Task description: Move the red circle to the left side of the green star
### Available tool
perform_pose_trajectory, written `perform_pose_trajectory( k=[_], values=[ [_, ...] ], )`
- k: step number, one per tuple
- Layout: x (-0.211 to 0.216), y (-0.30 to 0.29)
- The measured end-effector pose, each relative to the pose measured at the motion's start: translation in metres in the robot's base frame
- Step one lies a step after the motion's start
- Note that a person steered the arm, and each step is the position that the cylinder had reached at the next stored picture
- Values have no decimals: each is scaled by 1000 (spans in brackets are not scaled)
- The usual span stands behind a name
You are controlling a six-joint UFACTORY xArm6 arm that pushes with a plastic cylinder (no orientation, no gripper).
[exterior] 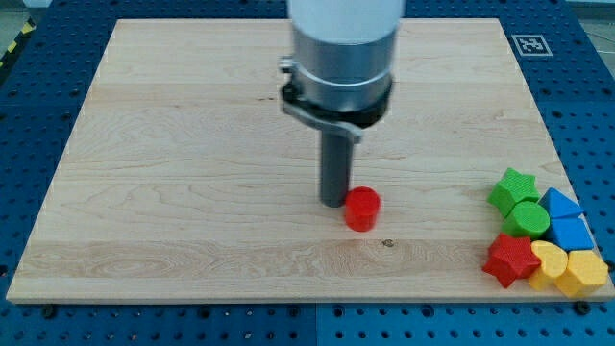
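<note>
Red circle [362, 209] — a small red cylindrical block, probably light, rigid and smooth-sided — sits on the pale wooden board [173, 173] a little right of centre, towards the near edge. It should slide readily but may roll off a glancing push, so contact belongs squarely on its left side, opposite the heading. Well to its right, the green star-shaped block [511, 189] heads a cluster by the right edge. My tip [334, 203] rests just left of the red circle, touching or nearly so — a plain rod with nothing to open or close. Farther back, the arm's grey body hangs upright.
</note>
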State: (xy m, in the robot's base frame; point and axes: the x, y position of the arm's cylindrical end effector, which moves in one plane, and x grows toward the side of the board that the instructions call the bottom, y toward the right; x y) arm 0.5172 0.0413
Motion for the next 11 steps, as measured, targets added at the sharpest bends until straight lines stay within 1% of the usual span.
perform_pose_trajectory(
  k=[1, 2, 3, 4, 5, 6, 7, 8, 9, 10, 11],
  values=[
    [0, 5],
    [19, -37],
    [46, -8],
    [45, 26],
    [38, 23],
    [22, 16],
    [19, 27],
    [15, 51],
    [6, 79],
    [-13, 83],
    [-20, 104]
  ],
)
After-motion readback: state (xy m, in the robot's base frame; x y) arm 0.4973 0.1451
